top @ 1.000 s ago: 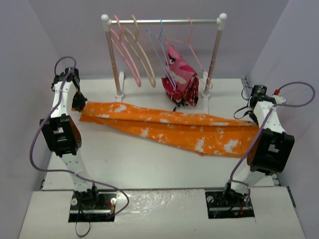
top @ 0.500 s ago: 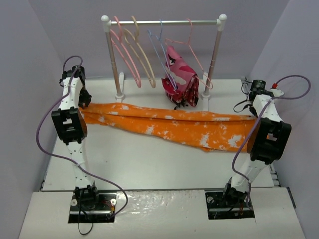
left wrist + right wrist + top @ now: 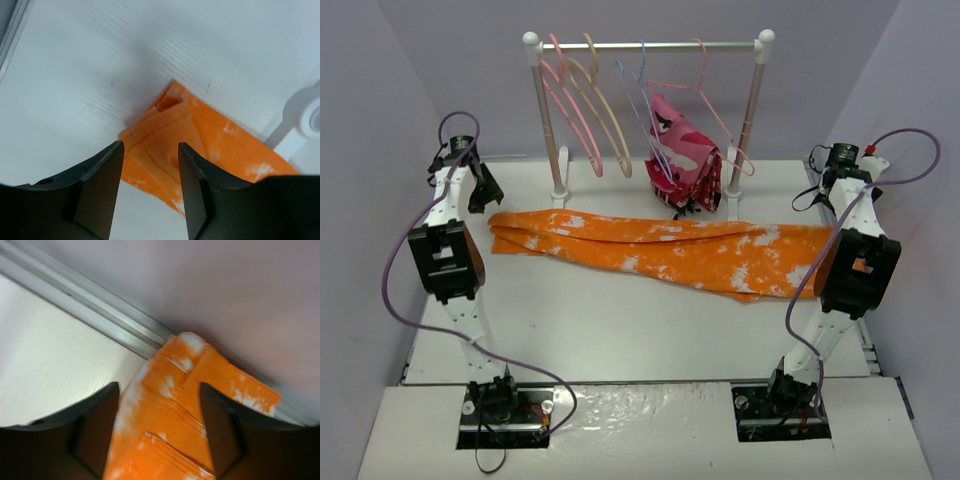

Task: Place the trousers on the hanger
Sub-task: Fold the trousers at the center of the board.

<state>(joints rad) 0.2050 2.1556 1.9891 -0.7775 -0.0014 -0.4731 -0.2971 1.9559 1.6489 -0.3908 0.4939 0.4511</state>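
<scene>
The orange trousers (image 3: pixel 660 248) with white blotches lie flat across the table, from left to right. The bright pink hanger (image 3: pixel 572 112) hangs at the left of the rack's rail. My left gripper (image 3: pixel 485 188) is open just above the trousers' left end. In the left wrist view the gripper (image 3: pixel 150 145) frames a folded corner of the trousers (image 3: pixel 210 145). My right gripper (image 3: pixel 817 190) is open at the trousers' right end. In the right wrist view the gripper (image 3: pixel 159 386) is open, and the cloth (image 3: pixel 165 430) shows in the picture between its fingers; I cannot tell whether they touch it.
A white clothes rack (image 3: pixel 645 45) stands at the back with a beige hanger (image 3: pixel 605 115), a thin light-blue hanger (image 3: pixel 645 105) and a pink-red camouflage garment (image 3: pixel 685 155). Its foot (image 3: pixel 305 115) is near the left gripper. A metal rail (image 3: pixel 100 305) and wall (image 3: pixel 225 290) border the right end.
</scene>
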